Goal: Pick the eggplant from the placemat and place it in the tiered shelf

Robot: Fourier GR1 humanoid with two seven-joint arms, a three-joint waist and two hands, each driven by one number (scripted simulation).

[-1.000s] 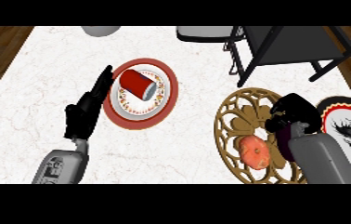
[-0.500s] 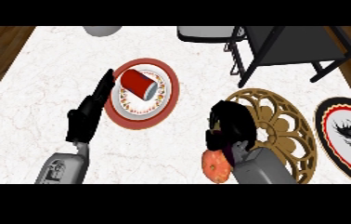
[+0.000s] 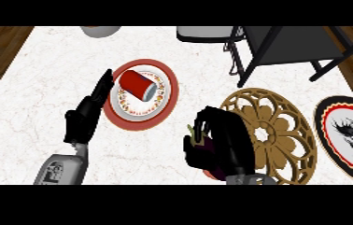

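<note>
- Eggplant (image 3: 198, 142): mostly hidden inside right hand (image 3: 219, 144); dark purple skin with a green stem tip showing, held just left of the placemat (image 3: 272, 128), likely lifted for carrying.
- Right hand's fingers curl round it.
- Shelf (image 3: 283, 46): upper right, well apart.
- Left hand (image 3: 88, 114): straight-fingered, resting beside the plate (image 3: 165, 100).

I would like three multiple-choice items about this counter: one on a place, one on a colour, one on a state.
1. Where is the red cup?
A. on the plate
B. on the gold placemat
C. in the shelf

2. The placemat's colour?
A. blue
B. gold
C. green

3. The right hand is:
A. flat, open
B. curled round a dark eggplant
C. out of view

Key: 1 A, the cup lies on the plate; 2 B, gold openwork; 3 B, fingers wrap the eggplant.
</note>
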